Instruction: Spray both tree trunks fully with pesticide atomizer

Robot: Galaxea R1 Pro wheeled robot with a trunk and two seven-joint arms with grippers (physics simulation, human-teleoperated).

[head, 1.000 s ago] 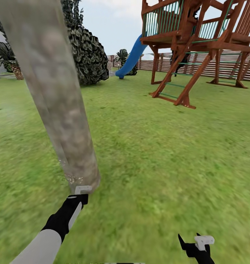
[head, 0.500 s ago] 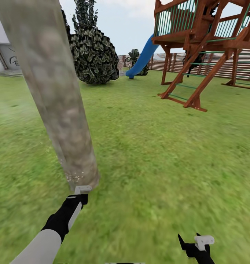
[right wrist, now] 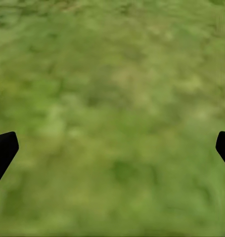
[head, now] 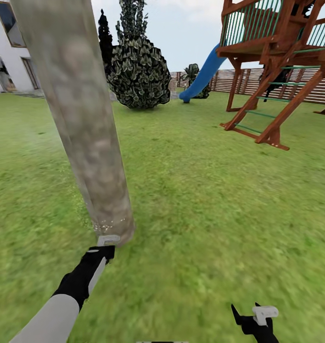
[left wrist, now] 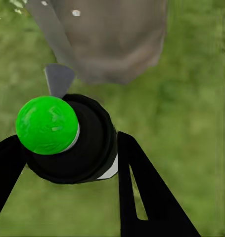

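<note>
A thick, pale mottled tree trunk [head: 86,133] rises at the left of the head view, with white specks around its base. My left gripper [head: 105,247] sits right at the foot of that trunk, low over the lawn [head: 219,200]. In the left wrist view it [left wrist: 67,173] is shut on the pesticide atomizer [left wrist: 72,143], a black body with a bright green round knob and a grey nozzle pointing at the trunk [left wrist: 112,39] close ahead. My right gripper [head: 255,319] hangs low at the bottom right, open over bare grass [right wrist: 113,147].
A wooden playset [head: 277,71] with a blue slide [head: 203,76] stands at the back right before a slatted fence [head: 258,81]. A dark leafy bush [head: 138,71] is behind the trunk, and a white house [head: 15,52] at the far left.
The camera has turned left: the playset, slide and bush slid right and the white house came into view. Both arms hold the same pose, and the left gripper stays at the trunk's base.
</note>
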